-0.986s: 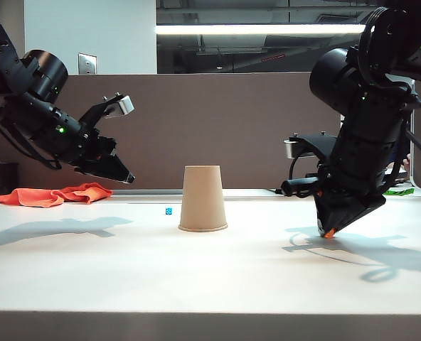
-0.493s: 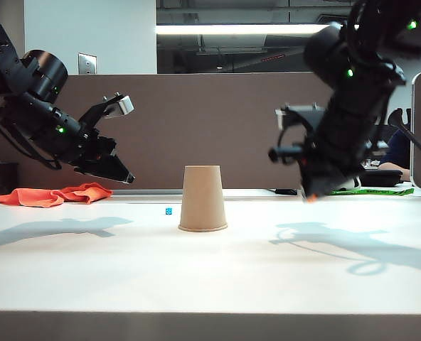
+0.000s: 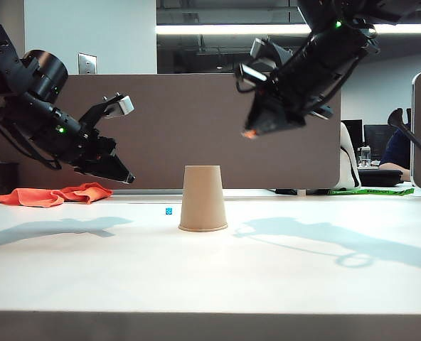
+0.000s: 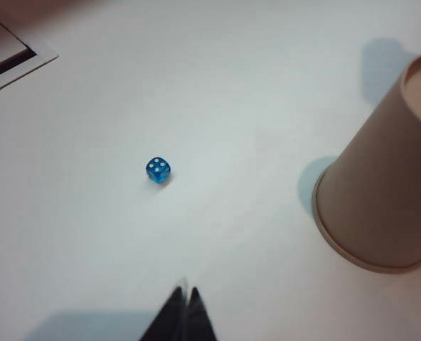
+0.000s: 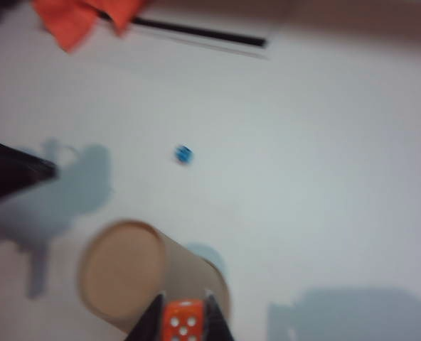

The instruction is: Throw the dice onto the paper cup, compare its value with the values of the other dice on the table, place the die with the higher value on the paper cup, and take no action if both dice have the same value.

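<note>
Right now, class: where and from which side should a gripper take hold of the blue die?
Pinch the blue die across two opposite side faces, coming straight down. It is a tiny cube lying flat on the table, clear of the paper cup.

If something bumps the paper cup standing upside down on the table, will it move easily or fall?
The paper cup looks thin and hollow, so it is probably light and would slide at a small touch. It stands on its wider rim, which should resist tipping a little. Still, the right claw, holding the orange die above it, should probably set the die down gently.
</note>
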Robot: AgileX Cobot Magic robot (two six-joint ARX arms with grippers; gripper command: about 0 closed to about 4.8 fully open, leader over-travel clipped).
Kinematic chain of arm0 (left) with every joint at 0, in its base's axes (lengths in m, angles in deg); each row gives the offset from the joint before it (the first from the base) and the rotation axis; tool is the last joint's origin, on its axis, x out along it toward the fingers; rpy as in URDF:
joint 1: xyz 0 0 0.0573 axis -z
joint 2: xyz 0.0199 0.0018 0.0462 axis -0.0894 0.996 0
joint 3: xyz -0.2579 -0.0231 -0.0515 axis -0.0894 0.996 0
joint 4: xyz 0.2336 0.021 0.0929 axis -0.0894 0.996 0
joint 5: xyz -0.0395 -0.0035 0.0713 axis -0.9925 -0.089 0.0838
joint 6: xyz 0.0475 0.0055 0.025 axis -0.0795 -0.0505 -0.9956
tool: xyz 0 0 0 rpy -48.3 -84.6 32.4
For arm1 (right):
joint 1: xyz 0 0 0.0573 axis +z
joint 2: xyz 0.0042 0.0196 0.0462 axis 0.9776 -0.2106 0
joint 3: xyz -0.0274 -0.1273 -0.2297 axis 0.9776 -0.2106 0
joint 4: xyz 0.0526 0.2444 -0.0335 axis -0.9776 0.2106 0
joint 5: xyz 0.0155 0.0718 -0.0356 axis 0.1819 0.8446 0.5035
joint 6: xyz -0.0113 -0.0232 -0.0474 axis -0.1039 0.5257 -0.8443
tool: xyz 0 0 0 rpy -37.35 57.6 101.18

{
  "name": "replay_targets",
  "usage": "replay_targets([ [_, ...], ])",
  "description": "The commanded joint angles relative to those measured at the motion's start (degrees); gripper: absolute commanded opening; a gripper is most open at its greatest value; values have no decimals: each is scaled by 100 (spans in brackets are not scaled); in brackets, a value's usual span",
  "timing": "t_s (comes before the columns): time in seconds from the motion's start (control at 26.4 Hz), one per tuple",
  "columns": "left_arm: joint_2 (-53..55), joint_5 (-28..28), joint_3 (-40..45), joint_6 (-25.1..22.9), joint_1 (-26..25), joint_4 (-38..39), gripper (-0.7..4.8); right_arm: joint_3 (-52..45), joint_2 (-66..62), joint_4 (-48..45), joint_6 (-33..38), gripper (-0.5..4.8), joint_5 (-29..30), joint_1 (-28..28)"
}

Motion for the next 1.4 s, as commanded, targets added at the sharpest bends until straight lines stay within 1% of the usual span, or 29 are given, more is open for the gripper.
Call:
replay_targets([
  [0.04, -24, -26, -7, 35, 9, -37, -5, 44, 28, -584, 179, 41, 389, 66],
  [0.49, -24, -28, -7, 37, 9, -39, -6, 52, -197, -1307, 131, 45, 369, 455],
  [0.61, -24, -28, -7, 37, 9, -37, -6, 57, -323, -1394, 11, 45, 358, 573],
  [0.68, -24, -28, -7, 37, 9, -37, -5, 59, -457, -1408, -234, 45, 127, 697],
  [0.8, -24, -28, -7, 37, 9, -33, -6, 57, -581, -1478, -590, 45, 0, 822],
  [0.87, -24, -28, -7, 37, 9, -22, -5, 57, -638, -1473, -697, 45, -293, 890],
  [1.1, -24, -26, -7, 35, 9, 2, -6, 57, -726, -1436, -1027, 45, -649, 935],
  [1.4, -24, -28, -7, 35, 9, 2, -5, 57, -756, -1403, -1143, 45, -691, 946],
])
